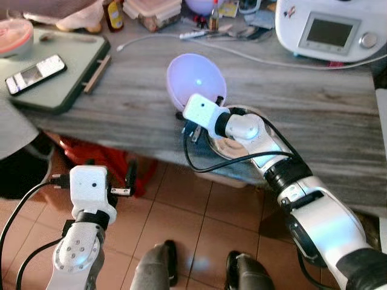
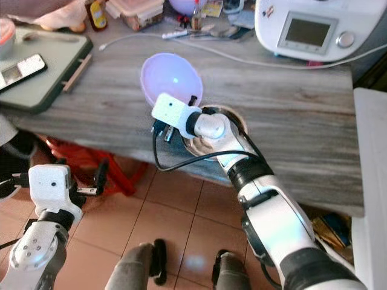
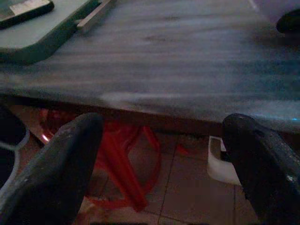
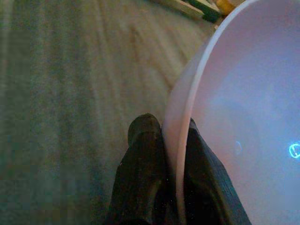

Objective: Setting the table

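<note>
A pale lilac plastic bowl [image 1: 195, 80] is tilted up over the grey wooden table [image 1: 139, 109], near its front edge. My right gripper [image 4: 174, 164] is shut on the bowl's [image 4: 243, 108] near rim, one black finger [image 4: 145, 159] outside and one inside. Just behind the right wrist [image 1: 233, 124] a round dish [image 1: 227, 147] rests on the table. My left gripper [image 3: 159, 159] hangs open just in front of the table edge, over the tiled floor, with nothing between its fingers [image 3: 56, 164].
A green tray [image 1: 57, 72] with a phone [image 1: 35, 74] lies at the table's left. A white kitchen appliance [image 1: 329, 27] stands at the back right, with a white cable [image 1: 254, 57] and clutter along the back. A red stool [image 3: 122, 150] stands under the table.
</note>
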